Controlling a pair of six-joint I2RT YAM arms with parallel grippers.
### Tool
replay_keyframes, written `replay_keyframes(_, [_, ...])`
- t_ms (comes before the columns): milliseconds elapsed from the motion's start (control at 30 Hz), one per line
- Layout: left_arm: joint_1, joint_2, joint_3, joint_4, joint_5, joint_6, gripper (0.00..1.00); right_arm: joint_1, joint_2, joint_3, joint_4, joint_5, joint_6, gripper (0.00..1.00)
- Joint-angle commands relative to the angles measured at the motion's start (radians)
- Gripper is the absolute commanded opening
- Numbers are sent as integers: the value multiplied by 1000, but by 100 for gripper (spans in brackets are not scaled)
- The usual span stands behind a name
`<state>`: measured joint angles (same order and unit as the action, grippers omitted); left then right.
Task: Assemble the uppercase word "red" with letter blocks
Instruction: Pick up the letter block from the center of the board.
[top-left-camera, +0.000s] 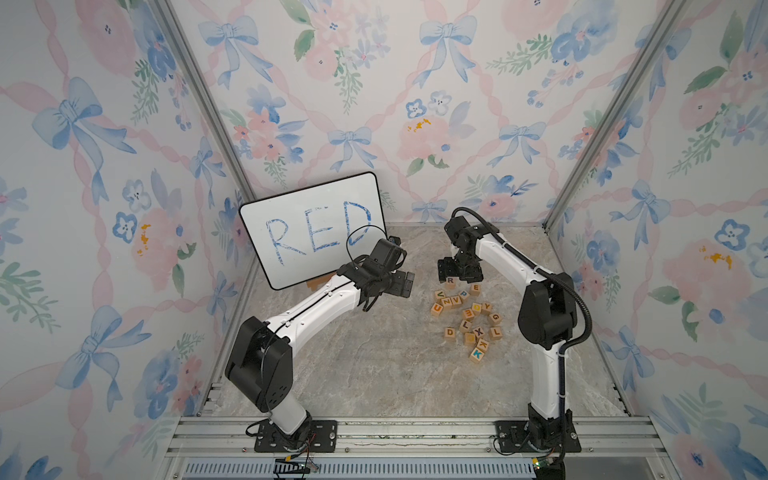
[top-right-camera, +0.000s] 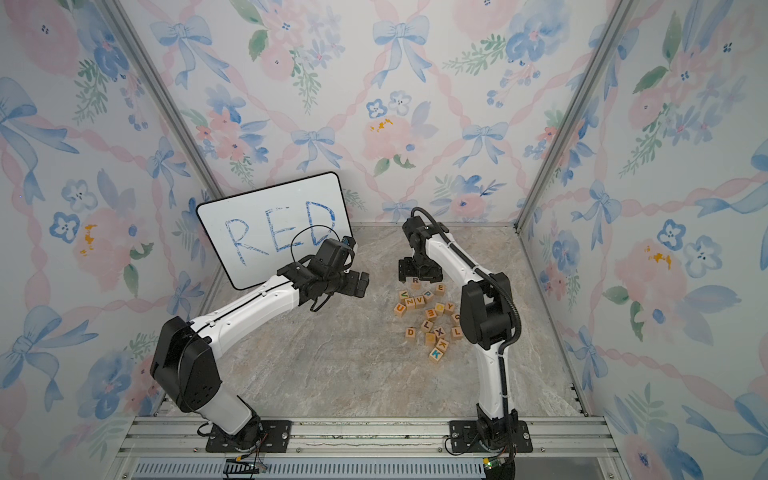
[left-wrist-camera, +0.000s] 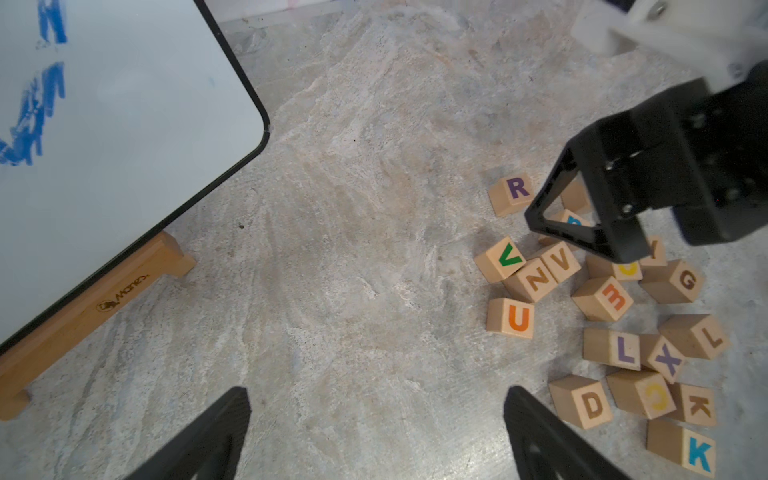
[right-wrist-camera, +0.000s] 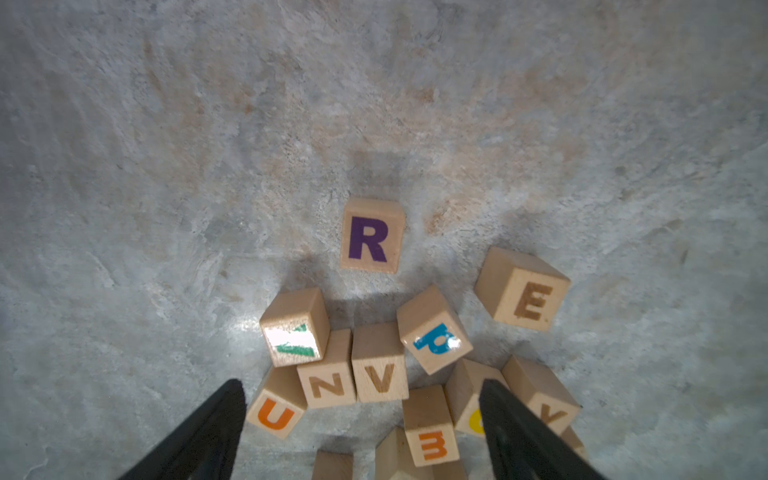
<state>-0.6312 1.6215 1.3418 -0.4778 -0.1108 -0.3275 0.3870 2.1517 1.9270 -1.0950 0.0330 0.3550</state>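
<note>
right hand (right-wrist-camera: 360, 386) spread, r block (right-wrist-camera: 371, 235) apart

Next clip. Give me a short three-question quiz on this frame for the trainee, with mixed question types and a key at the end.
1. True or false: the purple R block lies touching no other block.
2. The whiteboard reads: A) RED B) BED C) ROD
3. Which hand hangs above the pile of letter blocks, and is it gripping one?
Key: 1 true. 2 A. 3 the right hand; it is open and grips nothing.
</note>
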Motion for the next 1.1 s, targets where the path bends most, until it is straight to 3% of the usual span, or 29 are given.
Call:
replay_keyframes(0, [10, 24, 37, -16, 61, -23, 98, -15, 43, 47, -9, -6, 10, 80])
replay_keyframes(267, [40, 32, 72, -15, 98, -56, 98, -20, 127, 101, 12, -18, 9, 60])
replay_keyframes(700, [49, 48, 118, -12, 52, -70, 98, -40, 213, 161, 37, 0, 2, 52])
replay_keyframes(867, [66, 43, 130, -4, 88, -65, 98, -45, 232, 176, 38, 1, 2, 42])
replay_keyframes(1067, [83, 41, 125, 0, 95, -85, 98, -45, 246, 173, 39, -13, 0, 45])
